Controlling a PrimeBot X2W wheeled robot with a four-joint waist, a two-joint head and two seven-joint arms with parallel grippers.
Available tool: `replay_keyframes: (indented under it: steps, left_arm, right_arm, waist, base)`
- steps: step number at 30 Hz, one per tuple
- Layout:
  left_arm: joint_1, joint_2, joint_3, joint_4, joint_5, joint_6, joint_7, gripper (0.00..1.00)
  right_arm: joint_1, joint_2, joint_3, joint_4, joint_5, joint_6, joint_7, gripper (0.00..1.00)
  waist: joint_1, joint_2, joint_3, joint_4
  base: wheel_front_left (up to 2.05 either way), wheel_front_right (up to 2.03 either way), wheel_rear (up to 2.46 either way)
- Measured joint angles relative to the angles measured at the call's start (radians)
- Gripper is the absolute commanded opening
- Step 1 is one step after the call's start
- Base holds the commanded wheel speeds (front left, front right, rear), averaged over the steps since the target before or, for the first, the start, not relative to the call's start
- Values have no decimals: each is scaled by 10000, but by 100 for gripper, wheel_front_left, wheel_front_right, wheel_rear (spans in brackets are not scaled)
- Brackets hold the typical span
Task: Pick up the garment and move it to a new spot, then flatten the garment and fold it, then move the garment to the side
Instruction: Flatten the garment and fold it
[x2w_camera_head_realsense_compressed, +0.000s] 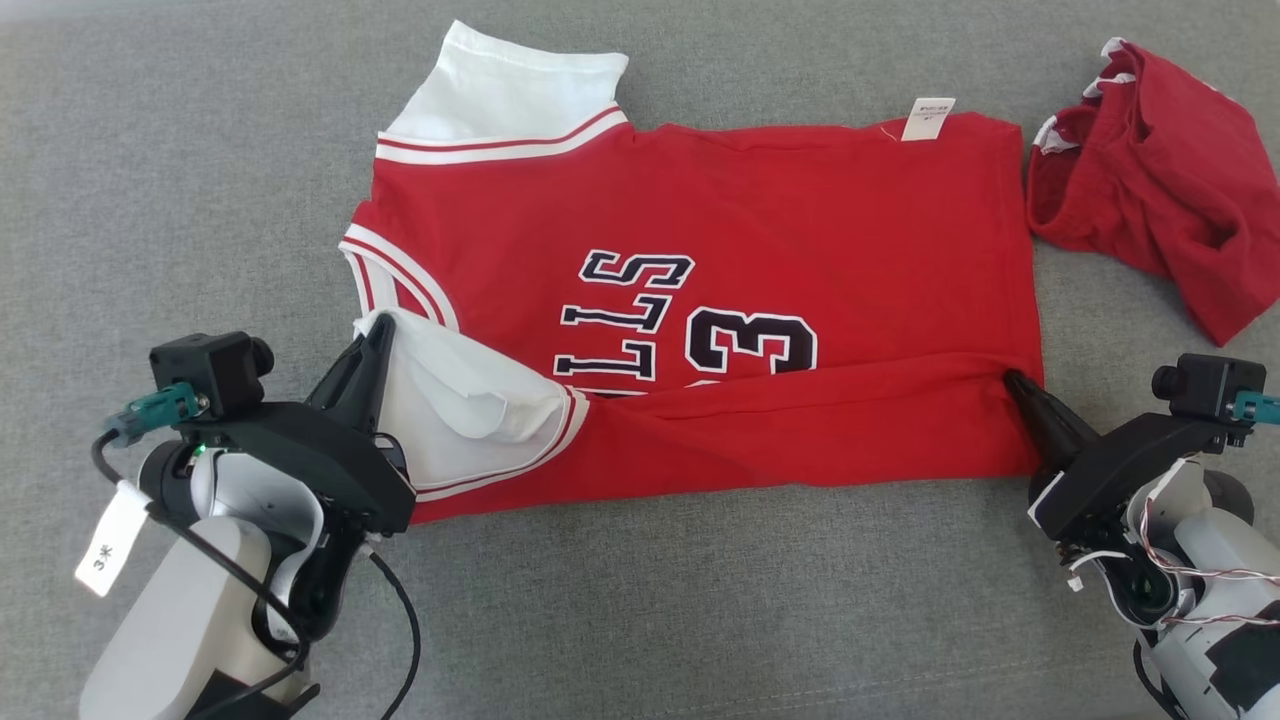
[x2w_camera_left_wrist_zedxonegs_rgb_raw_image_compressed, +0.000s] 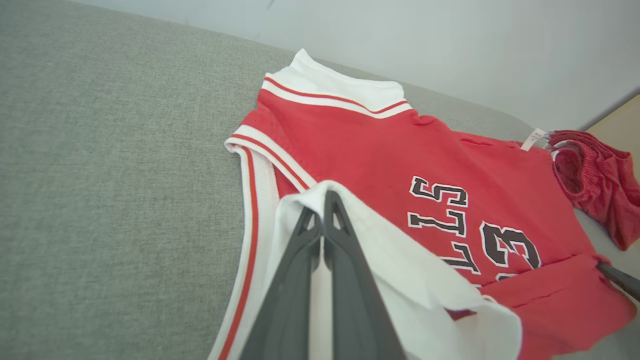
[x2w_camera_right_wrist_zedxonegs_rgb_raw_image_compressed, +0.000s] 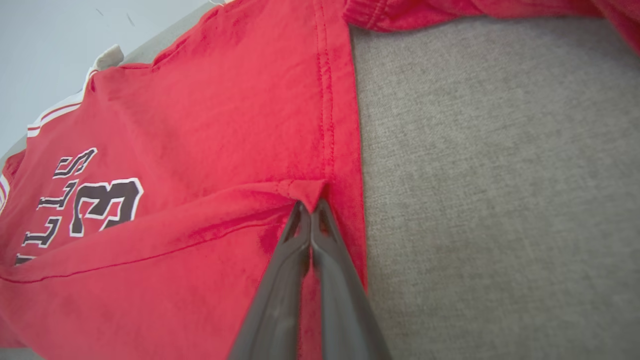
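Observation:
A red jersey garment (x2w_camera_head_realsense_compressed: 760, 200) with white sleeves and black lettering lies spread on the grey cushion. Its near long edge is folded up over the body. My left gripper (x2w_camera_head_realsense_compressed: 378, 335) is shut on the near white sleeve (x2w_camera_head_realsense_compressed: 450, 400), which it holds lifted over the neckline side; the left wrist view has the same sleeve (x2w_camera_left_wrist_zedxonegs_rgb_raw_image_compressed: 400, 260) pinched between the two dark fingers (x2w_camera_left_wrist_zedxonegs_rgb_raw_image_compressed: 345, 260). At the hem end, my right gripper (x2w_camera_head_realsense_compressed: 1012, 380) is shut on the corner of the folded red edge (x2w_camera_right_wrist_zedxonegs_rgb_raw_image_compressed: 305, 190).
A crumpled red pair of shorts (x2w_camera_head_realsense_compressed: 1160, 180) lies at the far right, close to the jersey's hem. A white tag (x2w_camera_head_realsense_compressed: 927, 117) sticks out of the far edge. Grey cushion (x2w_camera_head_realsense_compressed: 700, 600) stretches bare in front of the garment.

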Motion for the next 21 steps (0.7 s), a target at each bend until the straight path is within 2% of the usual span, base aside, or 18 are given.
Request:
replay_keyframes:
  steps: [1, 2, 3, 4, 5, 15, 21]
  left_arm:
    - [-35, 2, -17, 127, 54, -61, -44, 0]
    - [-79, -4, -35, 257, 81, -61, -102, 15]
    - [-131, -6, -46, 351, 111, -63, -134, 43]
    - [-179, -8, -48, 445, 119, -71, -186, 89]
    - [-210, -8, -52, 539, 174, -71, -253, 100]
    - [-637, 81, -337, 1193, 1112, -157, -1026, 100]
    - [-625, 382, -516, 1062, 1881, -148, -1883, 100]
  right_arm:
    - [-17, 31, 4, 63, -2, 2, -21, 12]
    - [-47, 56, 10, 125, -8, 8, -90, 39]
    - [-102, 73, 12, 199, -12, 13, -128, 66]
    - [-162, 79, 8, 272, -27, 15, -184, 100]
    - [-205, 75, 6, 332, -29, 15, -257, 100]
    - [-576, -31, 117, 662, -564, 90, -995, 100]
    - [-539, -326, 58, 587, -830, 102, -1743, 100]
  waist:
    - [0, 0, -1, -10]
    - [0, 1, -3, -21]
    - [0, 0, -7, -31]
    - [0, 0, -12, -40]
    - [0, 0, -20, -50]
    - [-1, 0, -157, -107]
    - [-1, 0, -300, -105]
  base:
    - [0, 0, 0]
    - [0, 0, 0]
    - [0, 0, 0]
    - [0, 0, 0]
    - [0, 0, 0]
    - [0, 0, 0]
    - [0, 0, 0]
